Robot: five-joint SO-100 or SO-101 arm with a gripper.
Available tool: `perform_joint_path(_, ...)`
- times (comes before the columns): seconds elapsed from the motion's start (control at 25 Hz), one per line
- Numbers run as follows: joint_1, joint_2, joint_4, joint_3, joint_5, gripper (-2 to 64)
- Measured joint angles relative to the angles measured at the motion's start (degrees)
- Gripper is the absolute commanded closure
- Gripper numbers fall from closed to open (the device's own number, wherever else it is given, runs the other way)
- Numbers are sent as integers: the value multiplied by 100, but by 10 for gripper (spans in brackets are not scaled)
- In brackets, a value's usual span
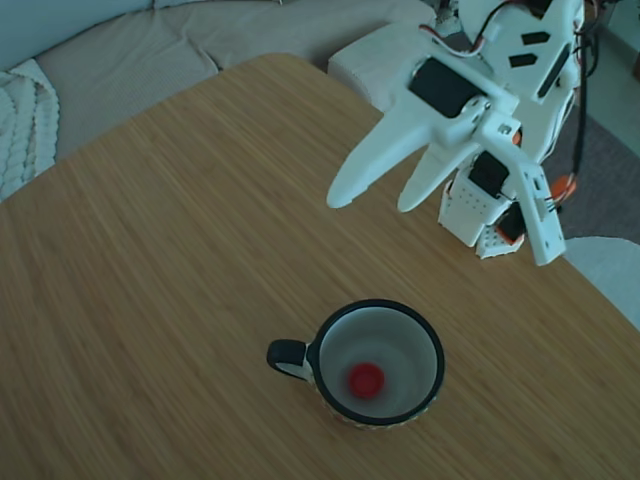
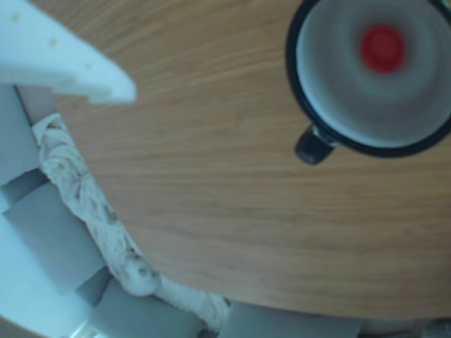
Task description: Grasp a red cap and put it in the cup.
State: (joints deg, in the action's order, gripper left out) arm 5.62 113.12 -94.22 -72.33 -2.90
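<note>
Fixed view, L to R: knitted blanket (image 1: 22, 120) seen at far left on grey sofa (image 1: 130, 50). Wooden counter (image 1: 150, 260) fills mid frame. Mug (image 1: 376, 362) stands near lower centre, handle to left; red cap (image 1: 366, 379) lies inside on the bottom. White hand (image 1: 375, 195) raised above counter, up-right of mug, well apart from it; fingers spread wide, nothing held. Other view: one white finger (image 2: 63, 60) seen top left, mug w/ cap at top right.
</note>
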Motion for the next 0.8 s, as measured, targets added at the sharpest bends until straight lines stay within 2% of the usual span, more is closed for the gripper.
perform_joint_path(0.28,0,387,-9,-738,0,141)
perform_joint_path(0.56,-9,1494,70,-1916,0,141)
perform_joint_path(0.8,-264,1969,940,-3199,9,141)
